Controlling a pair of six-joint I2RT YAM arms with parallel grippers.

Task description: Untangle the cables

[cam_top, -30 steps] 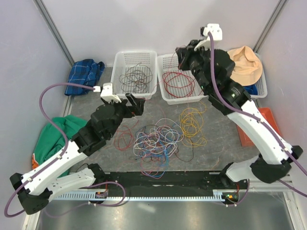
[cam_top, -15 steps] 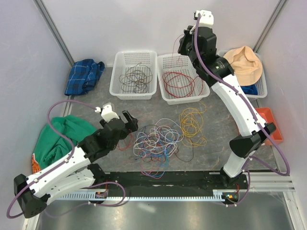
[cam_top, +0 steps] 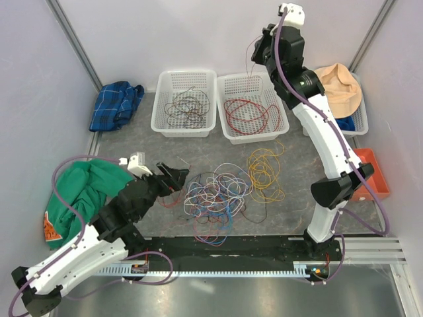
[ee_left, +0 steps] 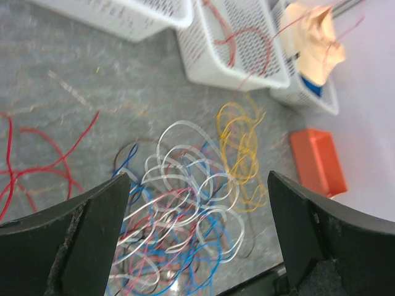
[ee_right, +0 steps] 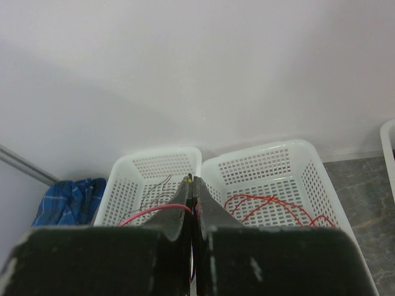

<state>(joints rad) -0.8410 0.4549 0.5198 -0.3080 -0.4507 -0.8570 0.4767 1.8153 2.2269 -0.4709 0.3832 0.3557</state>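
A tangle of white, blue, red and purple cables (cam_top: 215,197) lies mid-table, with a yellow cable coil (cam_top: 264,170) to its right and loose red cable (cam_top: 173,195) to its left; the tangle also shows in the left wrist view (ee_left: 185,209). My left gripper (cam_top: 177,177) is open and empty, hovering over the tangle's left edge. My right gripper (cam_top: 263,49) is raised high above the baskets, shut on a red cable (ee_right: 154,213) that hangs down toward the middle basket (cam_top: 277,132), which holds red cables (cam_top: 246,113). The left basket (cam_top: 162,125) holds dark brown cables (cam_top: 187,107).
A blue plaid cloth (cam_top: 117,100) lies at back left, a green cloth (cam_top: 82,188) at left. A third basket holds a tan hat (cam_top: 338,89) at back right. An orange box (cam_top: 369,173) sits at right. White walls close in on the sides.
My right gripper has moved sideways and slightly down, still high above the baskets, drawing the red cable along. My left arm has pulled back and lowered toward the tangle's left edge.
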